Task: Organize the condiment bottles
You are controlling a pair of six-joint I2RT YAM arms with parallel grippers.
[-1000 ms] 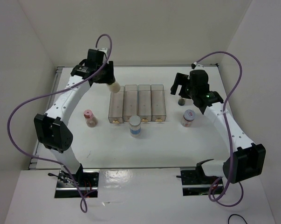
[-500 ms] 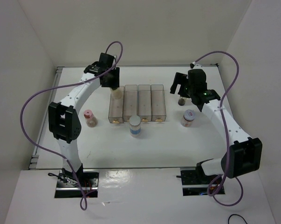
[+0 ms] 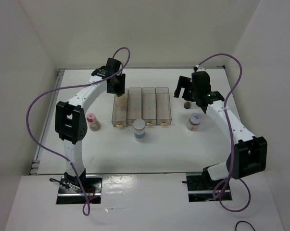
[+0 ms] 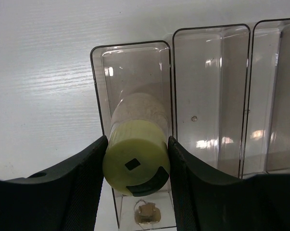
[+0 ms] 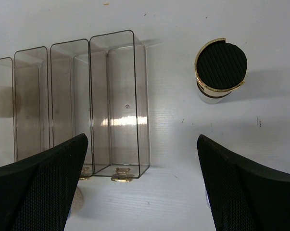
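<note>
Grips yellow-capped jar [image 4: 136, 166] in left tool [image 4: 136, 144] at leftmost bin [image 4: 130, 72] near bench's [image 4: 39, 96] far edge; holds right tool [image 5: 141, 142] wide open, empty, beside dark jar [image 5: 220, 66].

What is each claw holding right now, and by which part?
The left claw grips the yellow-green-capped jar by the sides of its cap, over the leftmost bin. The right claw is open, holding nothing.
</note>
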